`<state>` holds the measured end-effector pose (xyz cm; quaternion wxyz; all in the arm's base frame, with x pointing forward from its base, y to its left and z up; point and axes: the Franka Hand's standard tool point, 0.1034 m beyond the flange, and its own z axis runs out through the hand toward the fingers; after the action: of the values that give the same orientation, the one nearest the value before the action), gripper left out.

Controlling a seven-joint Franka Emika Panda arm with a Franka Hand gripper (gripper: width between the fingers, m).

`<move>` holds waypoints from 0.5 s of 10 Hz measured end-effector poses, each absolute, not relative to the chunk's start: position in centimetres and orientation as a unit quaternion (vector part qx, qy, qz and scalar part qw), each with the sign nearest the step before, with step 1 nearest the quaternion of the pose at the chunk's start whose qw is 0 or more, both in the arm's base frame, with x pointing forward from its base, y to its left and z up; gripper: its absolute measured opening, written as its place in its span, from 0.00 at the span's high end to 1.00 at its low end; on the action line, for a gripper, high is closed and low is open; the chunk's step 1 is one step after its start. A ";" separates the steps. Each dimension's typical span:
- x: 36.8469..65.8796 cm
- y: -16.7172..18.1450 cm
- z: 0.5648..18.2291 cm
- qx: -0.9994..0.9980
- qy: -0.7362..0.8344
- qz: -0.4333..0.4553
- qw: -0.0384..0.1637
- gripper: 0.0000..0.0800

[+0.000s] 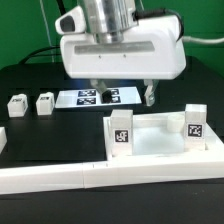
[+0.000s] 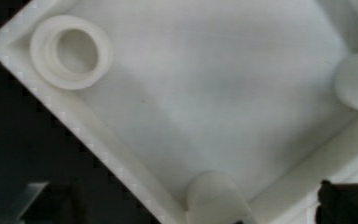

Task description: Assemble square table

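The square table slab (image 1: 155, 143) lies against the white border wall, rim up. Two tagged legs (image 1: 121, 132) (image 1: 194, 124) stand upright at its near corners. Two more tagged legs (image 1: 17, 105) (image 1: 45, 102) lie loose at the exterior view's left. My gripper (image 1: 123, 97) hangs over the slab's far side, open and holding nothing. In the wrist view the slab (image 2: 194, 100) fills the frame, with a round corner socket (image 2: 69, 50). A rounded white shape (image 2: 220, 195) shows between my dark fingertips (image 2: 34, 200). The gripper (image 2: 190, 205) is wide open.
The marker board (image 1: 105, 97) lies flat behind the slab, under the gripper. The long white border wall (image 1: 100, 180) runs along the front. The tabletop is black; a green backdrop stands behind.
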<state>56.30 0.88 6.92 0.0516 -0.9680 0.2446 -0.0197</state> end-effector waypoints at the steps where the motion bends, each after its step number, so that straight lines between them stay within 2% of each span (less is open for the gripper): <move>1: 55.7 0.0 5.2 -0.986 0.155 -0.045 0.032 0.19; 3: 55.6 -0.3 3.0 -0.997 0.034 -0.063 0.009 0.19; 5: 55.9 -1.8 1.4 -0.998 0.004 -0.058 0.007 0.19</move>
<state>55.94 -1.76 1.36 0.0069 -0.9983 0.0040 -0.0582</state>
